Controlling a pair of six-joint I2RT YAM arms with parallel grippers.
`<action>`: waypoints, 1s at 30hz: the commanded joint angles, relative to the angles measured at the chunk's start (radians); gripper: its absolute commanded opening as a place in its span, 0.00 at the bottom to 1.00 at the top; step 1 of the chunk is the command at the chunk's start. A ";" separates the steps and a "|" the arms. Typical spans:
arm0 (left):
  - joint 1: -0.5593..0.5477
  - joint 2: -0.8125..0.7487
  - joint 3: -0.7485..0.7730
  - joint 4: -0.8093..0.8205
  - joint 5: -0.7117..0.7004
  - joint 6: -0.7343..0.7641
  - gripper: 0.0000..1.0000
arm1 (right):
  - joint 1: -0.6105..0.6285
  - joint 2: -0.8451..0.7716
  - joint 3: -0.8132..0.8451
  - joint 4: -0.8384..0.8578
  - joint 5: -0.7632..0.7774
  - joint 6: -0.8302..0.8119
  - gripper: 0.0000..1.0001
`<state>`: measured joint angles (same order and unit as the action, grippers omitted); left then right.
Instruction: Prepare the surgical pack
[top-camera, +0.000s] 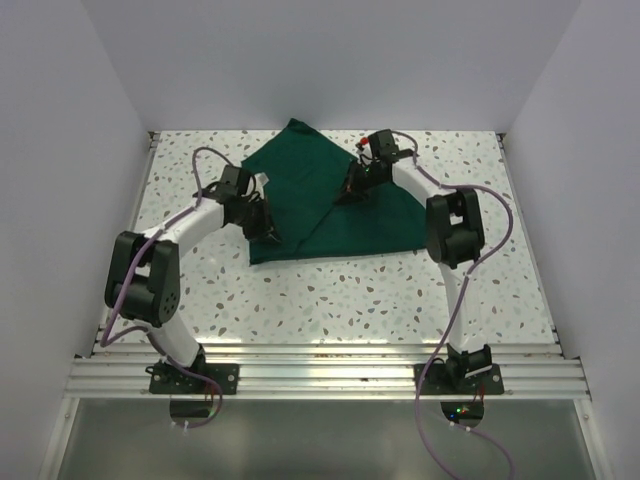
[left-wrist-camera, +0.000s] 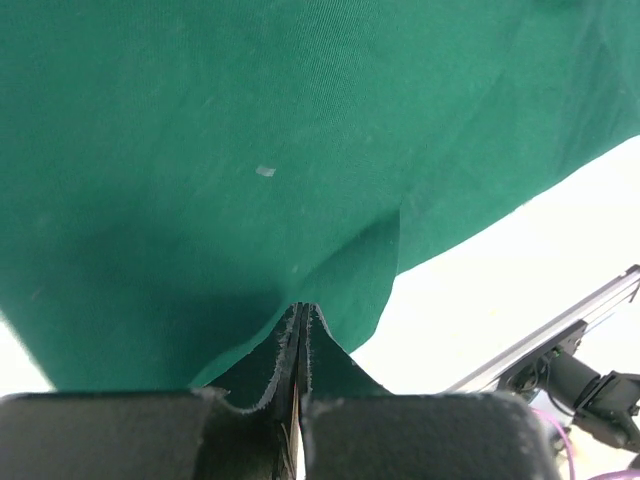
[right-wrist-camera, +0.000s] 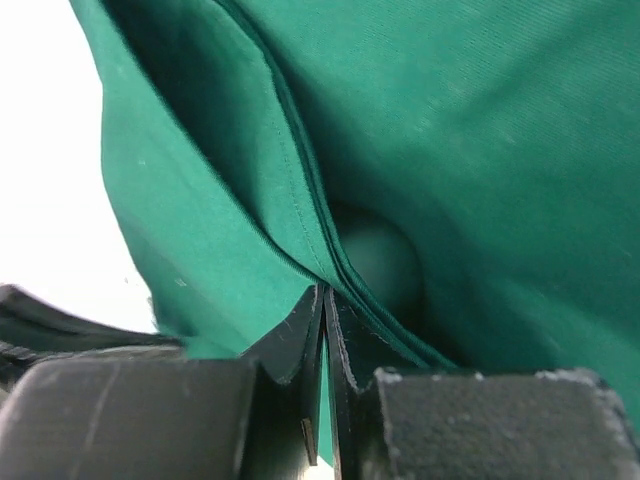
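**Both arms pinching the green drape, mid-fold**

Nearest me, both bases are sitting on the aluminium rail at the near edge of the speckled table.

The left gripper is biting the near-left edge of the dark green cloth. Its jaws are pressed together on a thin fold of fabric.

Farther out, the right gripper is clamping a stitched, doubled hem around the cloth's middle-right, jaws likewise closed on it.

My read: they're holding two points so a flap can be carried over flat instead of bunching. A diagonal crease is running between the two grips, so I'm guessing this is the wrapping stage.

The cloth is lying on the far half of the table, roughly centred, its far corner pointing at the back wall. I'm not seeing a tray, instruments or gauze. They could be hiding underneath, can't tell.

No brand, label or writing is showing anywhere. There's only a pale fleck on the fabric.
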<state>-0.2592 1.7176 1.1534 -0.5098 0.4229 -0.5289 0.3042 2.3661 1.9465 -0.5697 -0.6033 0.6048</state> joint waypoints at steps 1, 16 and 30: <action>0.006 -0.084 0.019 -0.019 -0.018 0.078 0.01 | -0.069 -0.088 0.016 -0.155 0.259 -0.124 0.08; 0.005 -0.026 0.062 0.060 -0.006 0.116 0.23 | -0.405 -0.355 -0.284 -0.167 0.645 -0.214 0.85; 0.005 0.000 0.089 -0.004 -0.036 0.130 0.23 | -0.481 -0.209 -0.299 -0.052 0.504 -0.234 0.78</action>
<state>-0.2592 1.7077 1.1980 -0.5091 0.3916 -0.4255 -0.1886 2.1319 1.6428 -0.6720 -0.0433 0.3859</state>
